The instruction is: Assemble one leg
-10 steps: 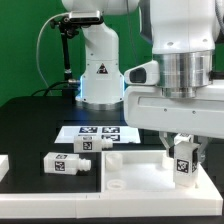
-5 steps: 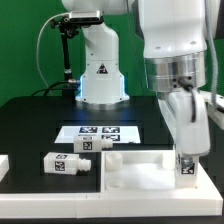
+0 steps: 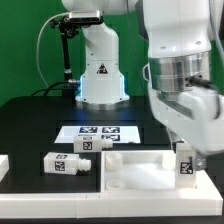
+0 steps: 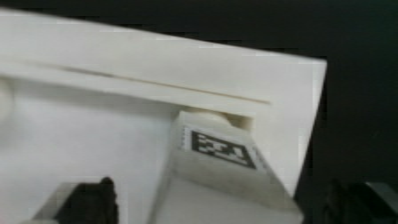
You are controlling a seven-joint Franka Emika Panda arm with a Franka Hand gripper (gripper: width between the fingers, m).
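The leg (image 3: 186, 165), a small white block with a black-and-white tag, stands upright at the near corner of the flat white panel (image 3: 130, 170) on the exterior view's right. My gripper (image 3: 184, 150) comes down over the leg's top. In the wrist view the leg (image 4: 222, 150) rises from the panel's (image 4: 107, 70) edge between my dark fingers (image 4: 89, 200). A light gap shows between the leg and that finger, so the jaws stand wide open around it. Two more legs (image 3: 62, 165) (image 3: 93, 143) lie on the table.
The marker board (image 3: 100, 131) lies behind the panel. My own arm's white base (image 3: 100, 75) stands at the back. A white piece (image 3: 3, 165) sits at the exterior view's left edge.
My wrist has turned about the leg's axis, from broadside to narrow and part way round again. The leg stays upright at the same corner.
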